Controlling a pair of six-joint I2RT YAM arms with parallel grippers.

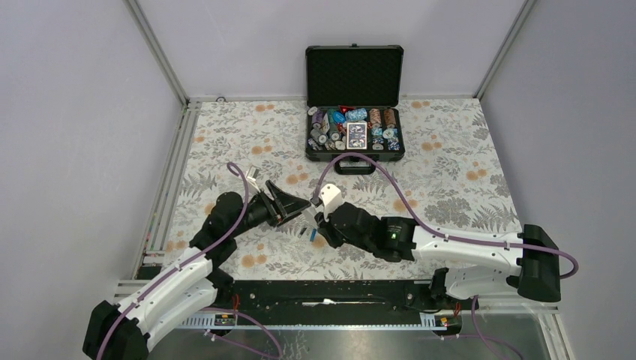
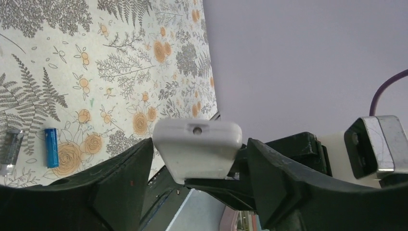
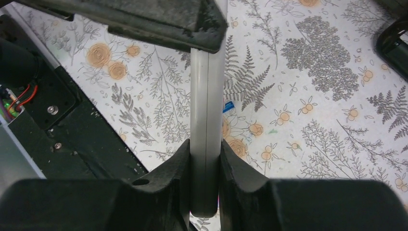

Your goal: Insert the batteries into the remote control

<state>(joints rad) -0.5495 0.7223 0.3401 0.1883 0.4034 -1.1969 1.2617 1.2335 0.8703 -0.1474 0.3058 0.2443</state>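
The white remote control [image 2: 197, 147] is held in the air between my two grippers. My right gripper [image 3: 206, 149] is shut on its thin edge [image 3: 207, 110]. My left gripper [image 2: 197, 154] is open and straddles the remote's end: its left finger touches a corner, and a small gap shows at its right finger [image 2: 279, 178]. The blue battery [image 2: 51, 147] and the dark battery [image 2: 12, 149] lie side by side on the floral cloth below. In the top view both grippers [image 1: 300, 210] [image 1: 320, 221] meet at the table's middle, with the batteries [image 1: 306, 233] just beneath.
An open black case [image 1: 355, 154] full of chips and cards stands at the back centre. The black base rail [image 1: 322, 292] runs along the near edge. Grey walls enclose the floral cloth [image 1: 450, 187] on three sides.
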